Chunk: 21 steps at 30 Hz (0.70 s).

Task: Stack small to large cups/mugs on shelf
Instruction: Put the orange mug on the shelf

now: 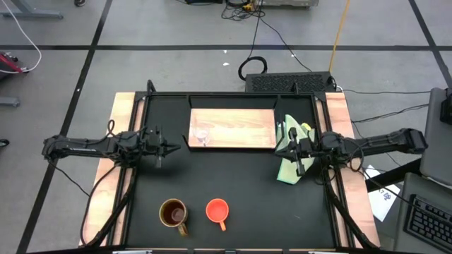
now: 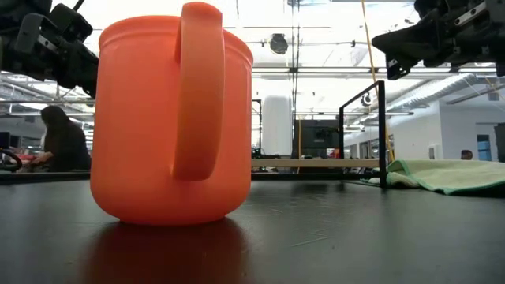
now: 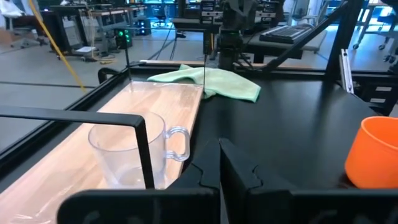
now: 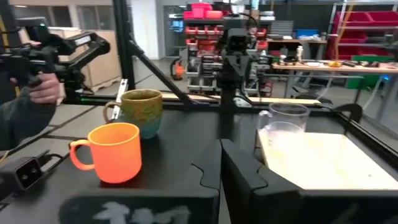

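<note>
Orange cup [image 2: 170,118]: closest to the low camera, filling its left half, handle facing the lens. Seen from above, at 6 o'clock on the black table [image 1: 226,176], upright, handle toward the front edge.
Right gripper [image 1: 293,149]: clenched, holding nothing. Hovers at 3 o'clock, over the pale green cloth [image 1: 291,166], just off the shelf's right end.
Left gripper [image 1: 175,147]: clenched too, empty. Hovers at 9 o'clock, tips aimed at the shelf's left end.
Clear glass cup [image 1: 201,136]: upright on the shelf, near its left end, handle toward the table's open middle. Nearest task item to the left gripper.
Shelf [image 1: 240,127]: light-wood board at 12 o'clock, carrying only the glass cup.
Brown mug [image 1: 173,213]: at 7 o'clock, just beside the orange cup, apart from it, upright.
Person: a sleeve and hand show beyond the table in the right wrist view, well clear of the arms.
Step in hand (judgement): smallest cup looks placed; both arms hang between grasps. Orange cup is next by size.
Next move calls for: spreading the fingers, travelling to 6 o'clock, gripping rim or handle without nudging the brown mug, then setting it down beside the glass cup.
</note>
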Tool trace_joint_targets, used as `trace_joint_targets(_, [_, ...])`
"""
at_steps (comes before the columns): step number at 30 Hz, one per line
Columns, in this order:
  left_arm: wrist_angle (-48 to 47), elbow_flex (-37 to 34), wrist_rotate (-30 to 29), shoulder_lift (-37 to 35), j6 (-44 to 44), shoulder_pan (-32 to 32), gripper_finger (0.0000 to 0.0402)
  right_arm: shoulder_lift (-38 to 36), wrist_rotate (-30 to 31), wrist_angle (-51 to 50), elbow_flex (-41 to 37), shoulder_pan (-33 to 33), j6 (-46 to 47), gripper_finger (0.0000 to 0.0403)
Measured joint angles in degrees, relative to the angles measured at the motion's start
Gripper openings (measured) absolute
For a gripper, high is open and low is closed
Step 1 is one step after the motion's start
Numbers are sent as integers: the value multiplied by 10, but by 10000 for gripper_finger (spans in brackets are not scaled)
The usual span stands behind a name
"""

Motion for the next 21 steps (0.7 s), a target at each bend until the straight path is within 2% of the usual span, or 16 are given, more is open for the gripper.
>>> trace_joint_targets(5, [0,0,7,0,-7,0,2,35,0,35,0,18,-9,0])
trace_joint_targets(14, [0,0,15,0,0,0,3,70,0,37,1,26,6,0])
trace_joint_targets(21, [1,0,16,0,0,0,3,119,0,31,33,53,-13,0])
